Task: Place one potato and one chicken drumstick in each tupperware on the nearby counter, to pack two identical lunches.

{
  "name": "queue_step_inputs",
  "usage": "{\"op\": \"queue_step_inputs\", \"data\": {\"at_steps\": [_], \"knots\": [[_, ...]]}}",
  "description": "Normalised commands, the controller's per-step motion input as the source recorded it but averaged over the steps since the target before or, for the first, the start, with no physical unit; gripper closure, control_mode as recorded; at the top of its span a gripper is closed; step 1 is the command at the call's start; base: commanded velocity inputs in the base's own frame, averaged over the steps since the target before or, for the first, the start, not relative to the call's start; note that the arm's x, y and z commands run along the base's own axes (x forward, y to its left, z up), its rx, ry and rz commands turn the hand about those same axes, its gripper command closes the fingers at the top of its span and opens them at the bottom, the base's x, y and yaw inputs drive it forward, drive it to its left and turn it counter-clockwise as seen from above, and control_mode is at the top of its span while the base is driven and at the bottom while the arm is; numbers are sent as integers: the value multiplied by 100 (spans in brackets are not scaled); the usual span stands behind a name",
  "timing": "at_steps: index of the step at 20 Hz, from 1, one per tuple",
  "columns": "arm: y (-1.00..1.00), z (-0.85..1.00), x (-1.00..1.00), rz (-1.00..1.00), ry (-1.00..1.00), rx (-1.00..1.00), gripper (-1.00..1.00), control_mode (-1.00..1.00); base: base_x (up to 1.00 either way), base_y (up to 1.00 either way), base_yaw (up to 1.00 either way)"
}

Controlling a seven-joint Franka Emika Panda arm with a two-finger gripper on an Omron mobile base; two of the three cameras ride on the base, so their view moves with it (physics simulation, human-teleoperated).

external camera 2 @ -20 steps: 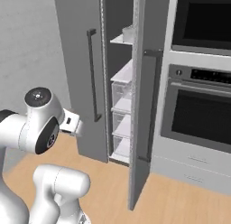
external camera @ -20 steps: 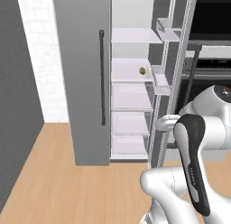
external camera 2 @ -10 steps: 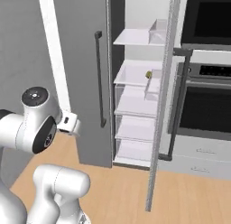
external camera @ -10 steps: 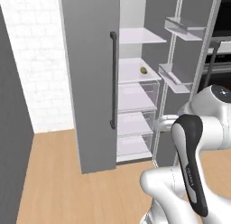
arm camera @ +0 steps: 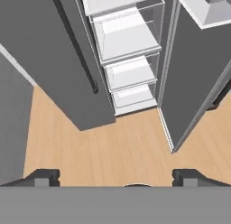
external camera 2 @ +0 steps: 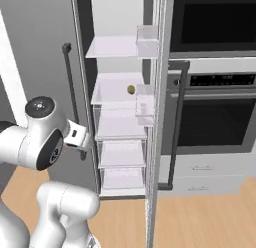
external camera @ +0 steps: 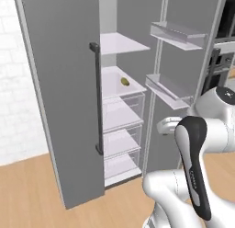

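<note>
While our gripper (arm camera: 115, 177) hangs over bare wooden floor (arm camera: 113, 146) low in the hand view, its fingertips (arm camera: 43, 175) stand wide apart, released and gripping nothing. Beyond them, at the frame's top, the fridge (external camera: 69, 107) stands open. One potato (external camera: 124, 81) lies on a middle shelf (external camera 2: 112, 92), upper centre of both base views.

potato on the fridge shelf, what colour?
Yellow-brown potato, clearest in the left base view.
</note>
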Motion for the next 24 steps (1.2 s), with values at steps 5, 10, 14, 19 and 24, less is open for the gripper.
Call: {"op": "queue_step_inputs", "data": {"at_steps": [5,10,14,19,24], "knots": [[0,0,0,0,0,0,-100,100,74,10,-25],[0,0,0,0,0,0,-100,100,84,1,-6],[0,0,0,0,0,0,-100,100,74,-16,2],[0,0,0,0,0,0,-100,100,45,-44,6],[0,0,0,0,0,0,-100,100,69,9,5]]}}
